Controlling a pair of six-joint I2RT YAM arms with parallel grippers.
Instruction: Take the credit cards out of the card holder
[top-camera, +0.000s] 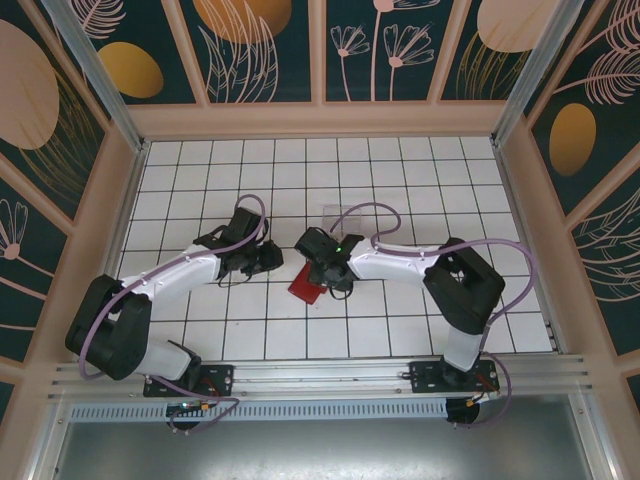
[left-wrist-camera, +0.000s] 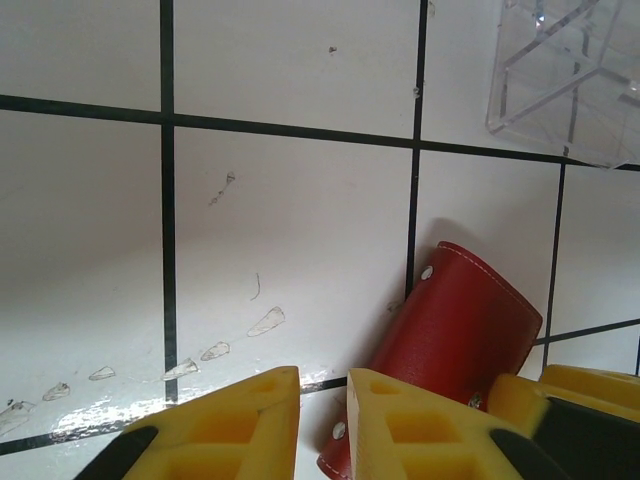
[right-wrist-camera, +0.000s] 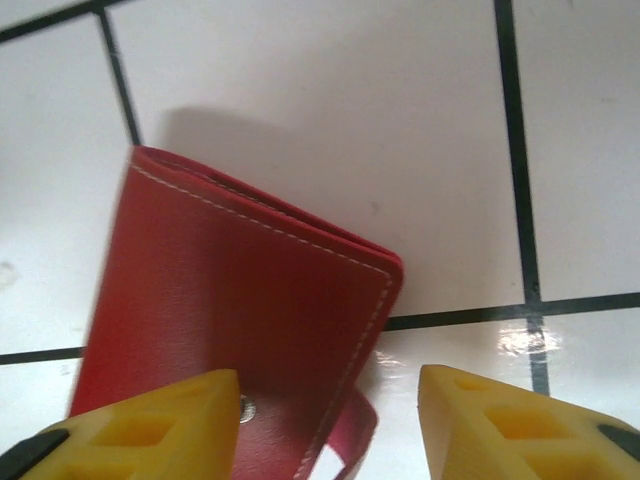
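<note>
Card holder: the red card holder (top-camera: 305, 290) lies shut and flat near the middle of the table (top-camera: 400, 170), between the two grippers.
Right gripper: the right gripper (right-wrist-camera: 330, 420) has its fingers wide apart. One is over the holder's snap corner, the other over tile, and nothing is held.
Left gripper: the left gripper (left-wrist-camera: 322, 400) has only a narrow slit between its fingers, with the holder's corner showing in it. Whether it pinches, I cannot tell.
Stand: the clear plastic stand (left-wrist-camera: 560, 80) sits just beyond the holder, apart from it.
Surface: glossy white tiles with black lines.
Edges: a pale frame and dark floral panels (top-camera: 260, 45), with open tiles toward the far, left and right sides.
</note>
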